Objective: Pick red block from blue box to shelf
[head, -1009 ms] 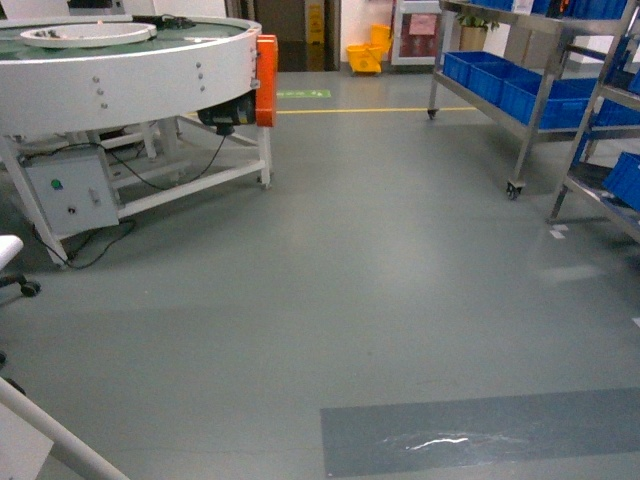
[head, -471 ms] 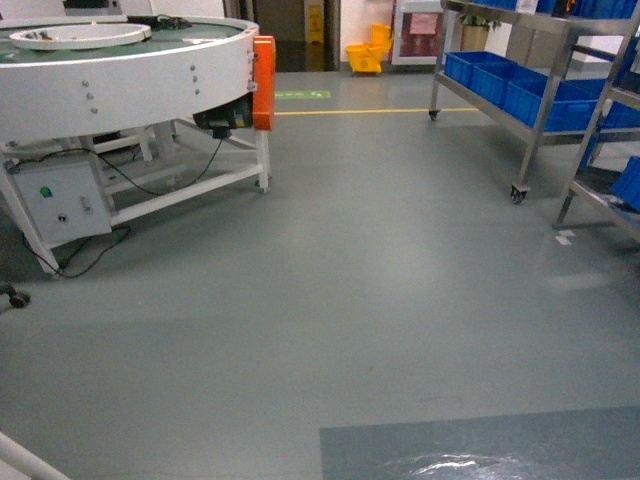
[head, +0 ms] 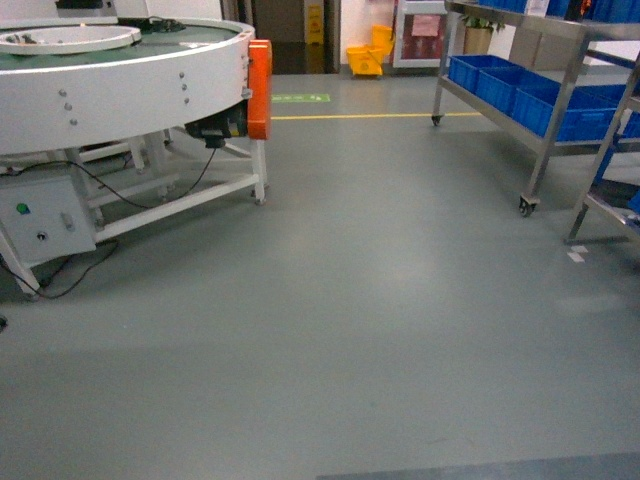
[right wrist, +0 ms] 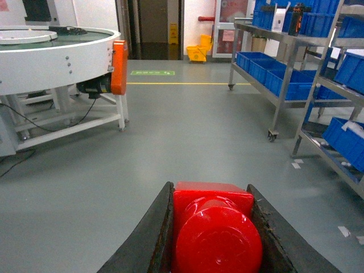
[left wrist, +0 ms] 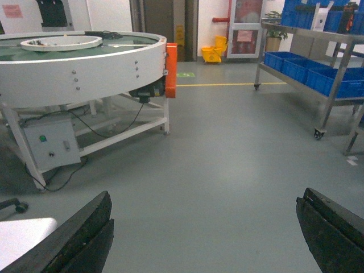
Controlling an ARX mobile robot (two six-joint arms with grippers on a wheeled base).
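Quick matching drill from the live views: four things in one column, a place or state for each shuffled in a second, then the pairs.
1. red block
2. left gripper
3. shelf
4. mop bucket

A. open, nothing between the jaws
B. clamped in the right gripper
C. yellow, by the far doorway
D. right side of the room, holding dark blue crates

Pairs: 1-B, 2-A, 3-D, 4-C.

The right gripper is closed on the small glossy red plastic block, round stud facing the camera, one dark finger against each side. Ahead lies grey floor. The silver stainless-steel shelf stands right, holding dark blue ribbed crates. A white round conveyor table stands left.
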